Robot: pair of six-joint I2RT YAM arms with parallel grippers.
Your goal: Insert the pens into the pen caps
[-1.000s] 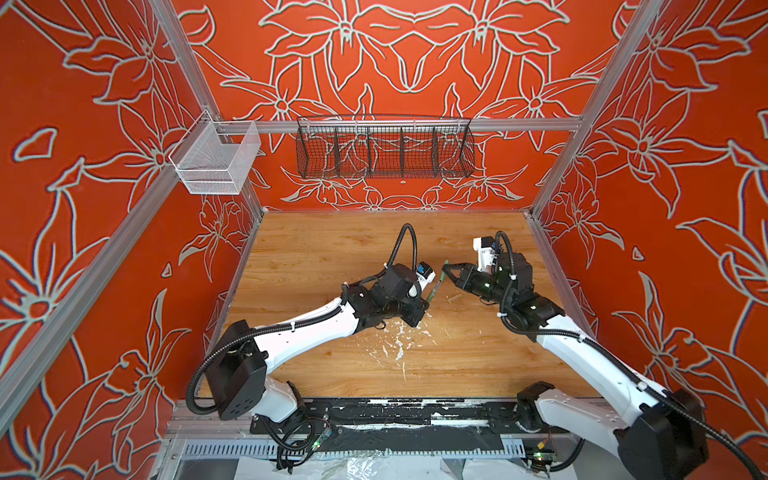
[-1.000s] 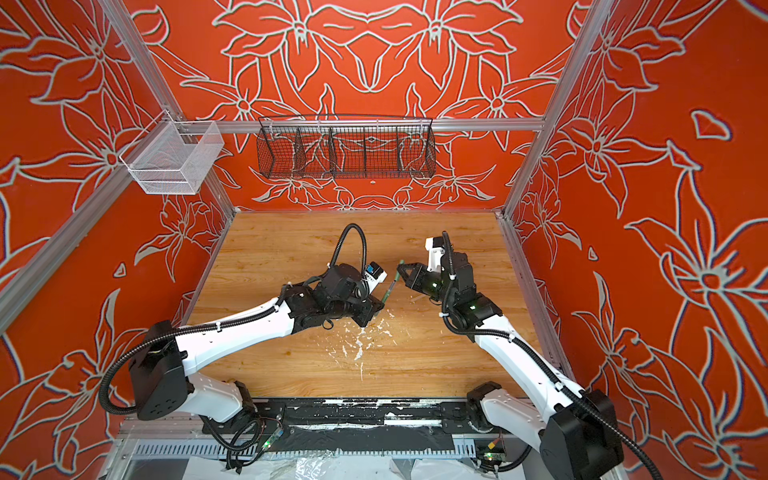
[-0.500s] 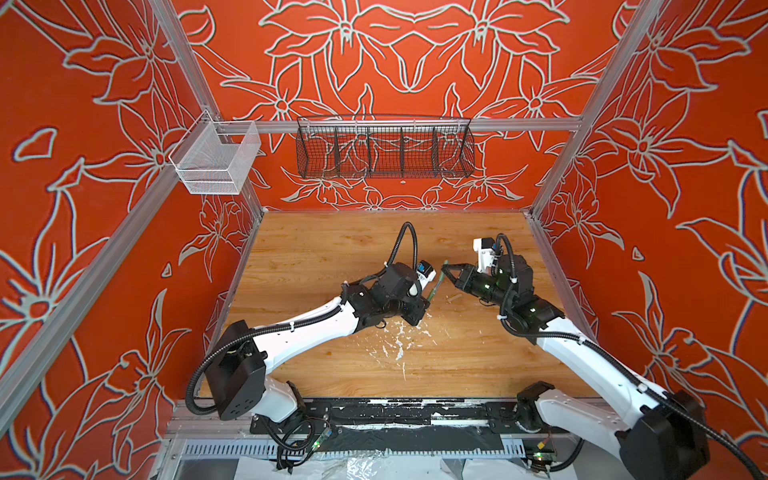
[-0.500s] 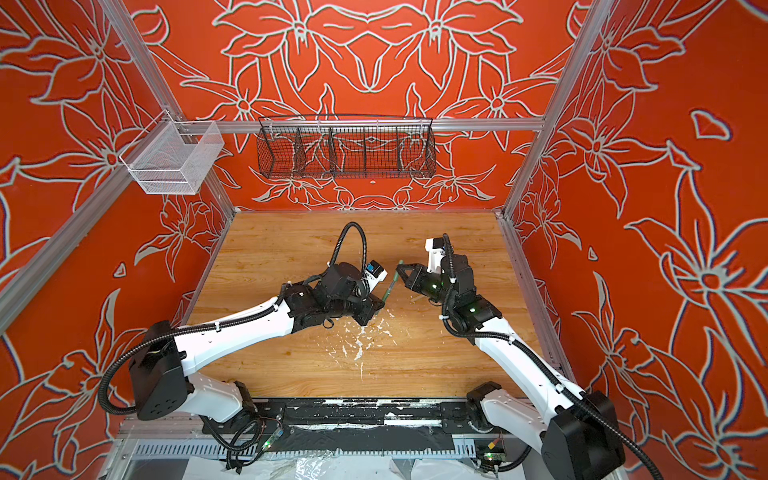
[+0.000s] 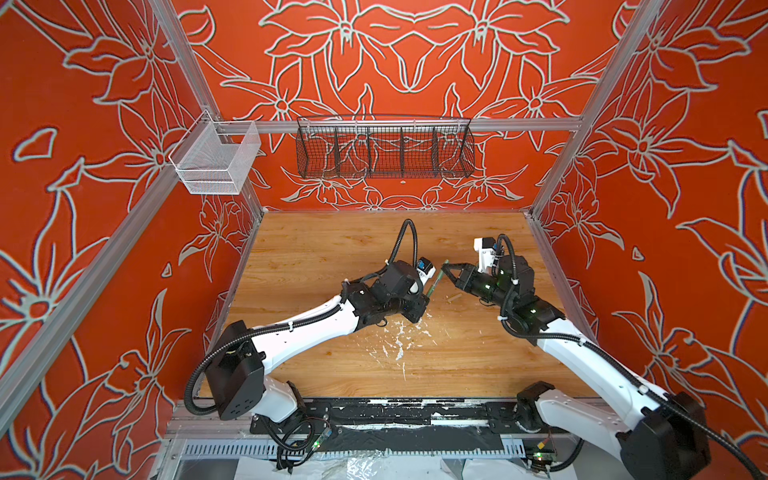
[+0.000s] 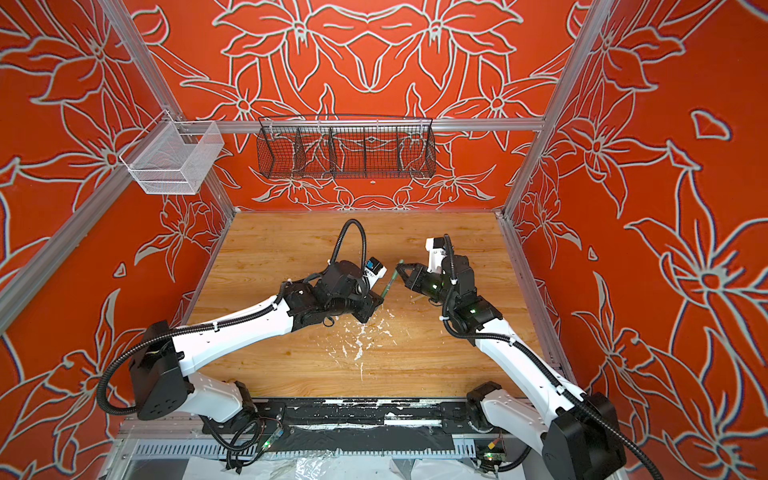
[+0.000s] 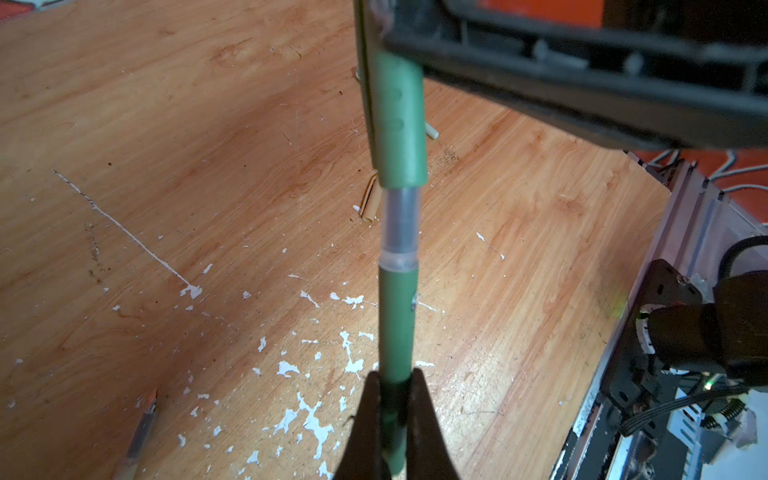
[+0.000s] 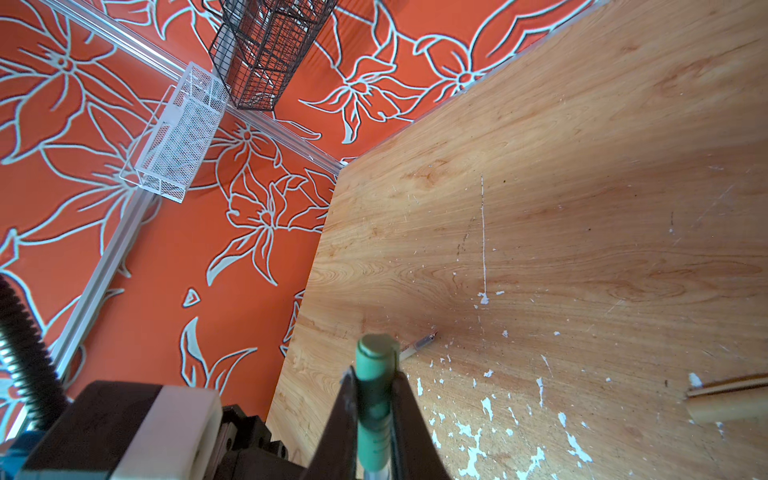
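Left tool (image 7: 395,377) closed on the dark green pen (image 7: 397,320), right tool (image 8: 373,377) closed on the dark green cap (image 7: 402,124), both above the table (image 5: 332,249) centre: cap sits at the pen's far-right end, axes aligned, tip apparently entered, clear collar exposed.

Three pens (image 7: 397,324) seen, two caps (image 7: 401,124) – green, tan – two baskets (image 5: 384,149), two arms (image 5: 307,328)

Both top views are bright and evenly lit, with only soft shadows under the arms (image 5: 307,328) on the table (image 5: 316,257). Both wrist views curve toward their edges, and the near pen (image 7: 397,324) and tan cap (image 8: 727,407) look soft.
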